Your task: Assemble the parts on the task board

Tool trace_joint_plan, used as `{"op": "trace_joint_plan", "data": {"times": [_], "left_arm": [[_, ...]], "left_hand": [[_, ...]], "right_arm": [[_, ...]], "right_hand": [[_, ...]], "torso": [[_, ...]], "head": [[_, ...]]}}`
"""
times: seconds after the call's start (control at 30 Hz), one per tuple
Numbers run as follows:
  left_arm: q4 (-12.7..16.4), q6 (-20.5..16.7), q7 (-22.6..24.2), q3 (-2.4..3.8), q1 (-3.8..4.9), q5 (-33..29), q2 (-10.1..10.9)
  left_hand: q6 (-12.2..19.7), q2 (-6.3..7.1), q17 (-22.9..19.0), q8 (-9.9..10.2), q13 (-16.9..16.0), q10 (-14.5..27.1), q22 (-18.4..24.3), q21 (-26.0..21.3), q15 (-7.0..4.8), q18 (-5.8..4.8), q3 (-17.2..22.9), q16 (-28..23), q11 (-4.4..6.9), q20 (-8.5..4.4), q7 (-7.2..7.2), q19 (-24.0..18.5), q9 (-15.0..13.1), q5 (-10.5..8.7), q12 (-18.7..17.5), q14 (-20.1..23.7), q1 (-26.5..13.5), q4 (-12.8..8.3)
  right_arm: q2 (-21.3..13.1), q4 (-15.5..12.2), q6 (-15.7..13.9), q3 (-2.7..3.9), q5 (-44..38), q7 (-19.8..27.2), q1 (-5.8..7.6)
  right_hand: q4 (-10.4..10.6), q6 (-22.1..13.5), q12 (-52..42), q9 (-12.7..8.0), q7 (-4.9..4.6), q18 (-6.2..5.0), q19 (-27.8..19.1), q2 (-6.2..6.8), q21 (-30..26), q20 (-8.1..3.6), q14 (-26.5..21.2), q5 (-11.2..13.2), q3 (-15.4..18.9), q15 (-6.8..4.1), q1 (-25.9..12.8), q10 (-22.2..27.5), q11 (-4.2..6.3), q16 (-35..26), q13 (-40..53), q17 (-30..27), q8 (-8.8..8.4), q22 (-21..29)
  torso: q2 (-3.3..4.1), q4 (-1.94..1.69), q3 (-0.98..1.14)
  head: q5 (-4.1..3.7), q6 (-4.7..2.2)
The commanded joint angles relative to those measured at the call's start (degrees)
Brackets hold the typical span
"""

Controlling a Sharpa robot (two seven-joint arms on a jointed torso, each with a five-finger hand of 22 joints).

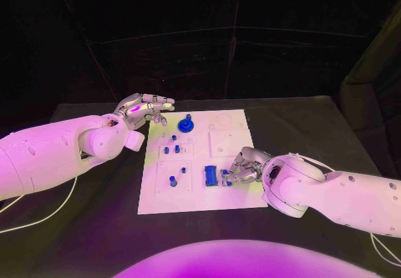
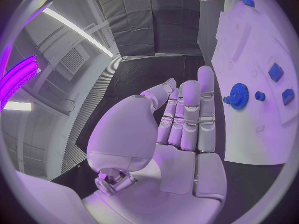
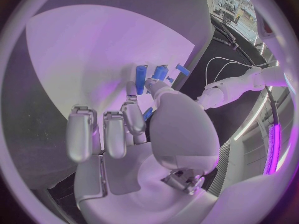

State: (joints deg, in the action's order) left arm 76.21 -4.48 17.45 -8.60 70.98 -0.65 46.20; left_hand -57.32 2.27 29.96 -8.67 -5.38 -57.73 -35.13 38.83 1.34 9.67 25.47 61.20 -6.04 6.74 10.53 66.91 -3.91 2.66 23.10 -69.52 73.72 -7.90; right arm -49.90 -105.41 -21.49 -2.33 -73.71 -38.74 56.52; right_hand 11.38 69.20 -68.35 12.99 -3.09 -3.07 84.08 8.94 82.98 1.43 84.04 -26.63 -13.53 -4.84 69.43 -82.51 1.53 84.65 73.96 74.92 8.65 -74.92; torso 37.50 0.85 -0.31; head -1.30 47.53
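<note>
A: The silver, many-jointed left hand (image 1: 146, 108) hangs at the far left corner of the flat white task board (image 1: 234, 200). In its wrist view the fingers (image 2: 189, 115) lie straight and side by side, thumb apart from them, with nothing in the palm.

B: And the silver right hand (image 1: 244, 166)?

A: It sits low on the board's near right part, fingers curled down. In the right wrist view the thumb and one fingertip (image 3: 132, 91) meet at a small blue piece (image 3: 148, 114) tucked under them, right beside the upright blue rectangular blocks (image 3: 142, 76). It looks like a pinch, though the piece is mostly hidden.

B: What do the parts look like?

A: Matte blue plastic. A round toothed blue gear (image 1: 185, 124) lies near the board's far edge, just beside the left hand; its teeth are plain in the left wrist view (image 2: 238, 95). Next to it there is a short blue peg (image 2: 259, 96). Several small blue pins (image 1: 171, 149) stand in the board's left-hand panels, and a flat blue rectangular block (image 1: 210, 175) lies just beside the right hand.

B: The surface?

A: A dull black table (image 1: 317, 124), with the smooth board divided into shallow square panels
</note>
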Motion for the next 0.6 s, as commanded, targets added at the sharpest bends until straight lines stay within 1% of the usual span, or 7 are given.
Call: {"op": "trace_joint_plan", "data": {"times": [0.03, 0.13, 0.23, 0.33, 0.37, 0.47, 0.6], "left_arm": [[0.08, 0.83, -0.07, 0.03, 0.08, -0.08, -0.04], [0.09, 0.87, -0.1, 0.03, 0.08, -0.08, -0.03], [0.1, 0.91, -0.14, 0.03, 0.08, -0.08, -0.02], [0.1, 0.95, -0.2, 0.03, 0.08, -0.08, -0.01], [0.1, 0.97, -0.23, 0.03, 0.08, -0.08, 0.0], [0.09, 1.04, -0.3, 0.03, 0.08, -0.08, -0.01], [0.07, 1.1, -0.38, 0.03, 0.08, -0.04, -0.01]], "left_hand": [[0.41, -0.03, -0.06, -0.37, 0.06, 0.41, 0.06, -0.19, -0.13, 0.8, -0.31, -0.25, -0.13, 0.12, -0.08, -0.39, 0.02, 0.27, 0.2, 0.46, -0.37, -0.05], [0.41, -0.03, -0.06, -0.37, 0.06, 0.41, 0.06, -0.19, -0.13, 0.8, -0.31, -0.25, -0.13, 0.12, -0.08, -0.39, 0.02, 0.27, 0.2, 0.46, -0.37, -0.05], [0.41, -0.03, -0.06, -0.37, 0.06, 0.41, 0.06, -0.19, -0.13, 0.8, -0.31, -0.25, -0.13, 0.12, -0.08, -0.39, 0.02, 0.27, 0.2, 0.46, -0.37, -0.05], [0.41, -0.03, -0.06, -0.37, 0.06, 0.41, 0.06, -0.19, -0.13, 0.8, -0.31, -0.25, -0.13, 0.12, -0.08, -0.39, 0.02, 0.27, 0.2, 0.46, -0.37, -0.05], [0.41, -0.03, -0.06, -0.37, 0.06, 0.41, 0.06, -0.19, -0.13, 0.8, -0.31, -0.25, -0.13, 0.12, -0.08, -0.39, 0.02, 0.27, 0.2, 0.46, -0.37, -0.05], [0.41, -0.03, -0.06, -0.37, 0.06, 0.41, 0.06, -0.19, -0.13, 0.8, -0.31, -0.25, -0.13, 0.12, -0.08, -0.39, 0.02, 0.27, 0.2, 0.46, -0.37, -0.05], [0.41, -0.03, -0.06, -0.37, 0.06, 0.41, 0.06, -0.19, -0.13, 0.8, -0.31, -0.25, -0.13, 0.12, -0.08, -0.39, 0.02, 0.27, 0.2, 0.46, -0.37, -0.05]], "right_arm": [[0.1, 0.11, -0.3, 0.01, 0.58, 0.14, 0.08], [0.16, 0.36, -0.13, 0.01, 0.59, 0.14, 0.08], [0.22, 0.56, -0.13, 0.01, 0.3, 0.12, 0.08], [0.28, 0.77, -0.27, 0.01, 0.0, 0.1, 0.08], [0.3, 0.82, -0.35, 0.01, -0.09, 0.1, 0.08], [0.41, 0.91, -0.5, 0.01, -0.38, 0.11, 0.08], [0.55, 0.9, -0.53, 0.02, -0.56, 0.14, 0.08]], "right_hand": [[-0.01, 0.31, -0.22, 0.04, 0.25, 0.29, 0.73, -0.2, 0.3, -0.27, 4.46, -0.03, 0.23, -0.34, -0.13, -0.23, 0.0, 0.31, 0.05, 7.38, 0.3, -1.92], [0.19, 0.31, -0.13, 0.15, 0.2, 0.29, 0.72, -0.39, 0.28, -0.3, 4.45, 0.35, 0.73, -0.35, -0.56, -0.23, -0.02, 0.29, 0.02, 7.36, 0.33, -1.89], [1.29, 0.29, -0.02, 0.33, 0.04, 0.32, 0.75, -0.25, 0.31, -0.26, 4.43, 3.15, 2.7, -0.22, -2.63, -0.27, -0.19, 0.26, 0.02, 7.31, 0.35, -1.96], [2.5, 0.22, 0.14, 0.53, 0.06, 0.29, 0.7, -0.36, 0.24, -0.19, 4.41, 8.98, 5.29, -0.17, -4.51, -0.26, -0.2, 0.2, 0.0, 7.24, 0.35, -1.87], [2.92, 0.13, 0.23, 0.64, 0.08, 0.29, 0.69, -0.57, 0.22, -0.18, 4.4, 11.69, 6.48, -0.2, -4.91, -0.22, -0.19, 0.17, 0.0, 7.2, 0.33, -1.86], [3.89, -0.04, 0.48, 0.9, 0.1, 0.28, 0.69, -0.96, 0.21, -0.2, 4.38, 15.99, 9.09, -0.19, -5.35, -0.11, -0.2, 0.12, -0.04, 7.14, 0.31, -1.89], [4.4, -0.1, 0.47, 1.08, 0.11, 0.28, 0.69, -1.35, 0.21, -0.2, 4.39, 16.94, 10.58, -0.2, -5.24, -0.12, -0.21, 0.14, 0.05, 7.16, 0.33, -1.92]], "torso": [[-0.03, -0.04, -0.05], [-0.03, -0.07, -0.04], [-0.03, -0.05, -0.03], [-0.02, -0.02, -0.04], [-0.02, -0.01, -0.05], [0.02, -0.01, -0.04], [0.01, -0.04, 0.0]], "head": [[-0.05, -0.01], [-0.05, 0.04], [-0.05, 0.04], [-0.06, 0.02], [-0.07, 0.03], [-0.08, 0.06], [-0.1, 0.1]]}}
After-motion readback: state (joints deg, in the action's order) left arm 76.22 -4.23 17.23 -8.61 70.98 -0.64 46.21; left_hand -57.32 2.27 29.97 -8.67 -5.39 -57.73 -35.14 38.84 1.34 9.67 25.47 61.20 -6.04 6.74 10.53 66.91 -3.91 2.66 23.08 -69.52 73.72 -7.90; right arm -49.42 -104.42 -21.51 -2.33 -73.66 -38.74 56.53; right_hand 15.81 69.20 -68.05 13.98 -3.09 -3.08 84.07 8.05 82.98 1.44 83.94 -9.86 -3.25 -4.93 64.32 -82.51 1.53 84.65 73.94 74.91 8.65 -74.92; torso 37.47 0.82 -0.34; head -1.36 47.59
